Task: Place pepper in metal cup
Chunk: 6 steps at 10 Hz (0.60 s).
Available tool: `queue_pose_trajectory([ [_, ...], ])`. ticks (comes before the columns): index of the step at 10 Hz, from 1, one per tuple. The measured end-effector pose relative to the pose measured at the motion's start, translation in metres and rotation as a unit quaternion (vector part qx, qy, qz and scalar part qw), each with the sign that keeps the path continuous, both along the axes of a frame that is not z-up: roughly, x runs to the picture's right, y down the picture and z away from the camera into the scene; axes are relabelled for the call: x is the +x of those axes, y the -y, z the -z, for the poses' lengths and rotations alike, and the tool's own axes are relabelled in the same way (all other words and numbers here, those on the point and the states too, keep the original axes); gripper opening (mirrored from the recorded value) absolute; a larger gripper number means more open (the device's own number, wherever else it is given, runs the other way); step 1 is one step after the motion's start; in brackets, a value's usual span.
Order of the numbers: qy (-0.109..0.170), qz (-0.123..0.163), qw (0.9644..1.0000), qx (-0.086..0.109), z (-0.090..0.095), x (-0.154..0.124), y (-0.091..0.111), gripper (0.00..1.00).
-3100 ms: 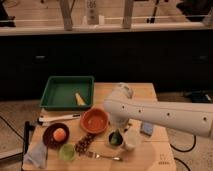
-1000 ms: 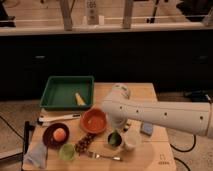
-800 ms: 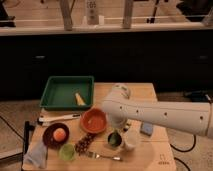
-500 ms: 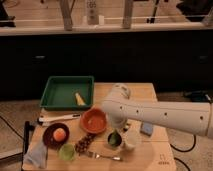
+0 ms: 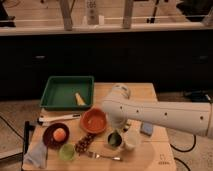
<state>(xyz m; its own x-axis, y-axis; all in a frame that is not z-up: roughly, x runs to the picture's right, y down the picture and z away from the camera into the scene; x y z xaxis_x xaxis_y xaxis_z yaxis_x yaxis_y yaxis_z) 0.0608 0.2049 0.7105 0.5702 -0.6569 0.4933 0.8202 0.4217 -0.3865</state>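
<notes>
Camera view: big white arm (image 5: 160, 114) reaching in from 3 o'clock across the wooden table (image 5: 155, 150). Gripper (image 5: 118, 131) hidden under the arm, just above the metal cup (image 5: 115, 139) near 6 o'clock. Something green, likely the pepper (image 5: 114, 140), sitting inside that cup. White cup (image 5: 132, 139) touching at its 3 o'clock side. Orange bowl (image 5: 93, 120) at its 10 o'clock. Green tray (image 5: 67, 92) farther off toward 10 o'clock.

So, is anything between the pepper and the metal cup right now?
Nothing visible is in the way. The gripper is low over the metal cup, and a green shape that looks like the pepper is already at its mouth. The white cup stands close on the right, off the path.
</notes>
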Motion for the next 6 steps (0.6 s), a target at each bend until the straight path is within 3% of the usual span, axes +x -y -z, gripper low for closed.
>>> queue_pose_trajectory([
  [3, -0.004, -0.006, 0.9999, 0.012, 0.021, 0.007, 0.018, 0.0],
  [6, -0.003, -0.008, 0.9999, 0.014, 0.026, 0.009, 0.02, 0.0],
])
